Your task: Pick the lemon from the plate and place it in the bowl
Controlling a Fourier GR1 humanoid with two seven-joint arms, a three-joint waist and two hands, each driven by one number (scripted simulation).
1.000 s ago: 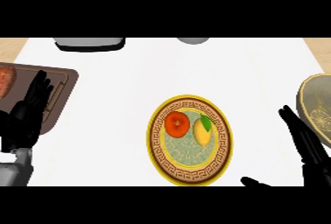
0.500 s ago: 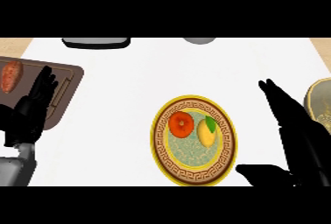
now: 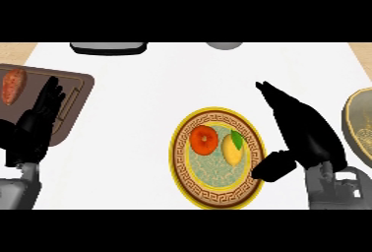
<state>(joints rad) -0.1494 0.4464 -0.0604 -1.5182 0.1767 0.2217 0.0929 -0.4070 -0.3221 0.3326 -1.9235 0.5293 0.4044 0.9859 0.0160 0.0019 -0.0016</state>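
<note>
Beside the plate (image 3: 178, 152), right hand (image 3: 305, 133): wide open, fingers straight, holding nothing, thumb at the rim. On the plate, lemon (image 3: 232, 149), next to 1 tomato (image 3: 204, 139). Left hand (image 3: 33, 130) open at left.

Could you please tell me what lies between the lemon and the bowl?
In the head view, the open right hand lies between the lemon and the bowl, beside the plate.

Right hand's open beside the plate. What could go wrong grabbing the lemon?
The lemon lies close beside the tomato, so closing fingers might catch the tomato. The right hand has its thumb at the plate rim; a low sweep could shove the plate. The bowl is cut off at the right, making placement hard to check.
</note>
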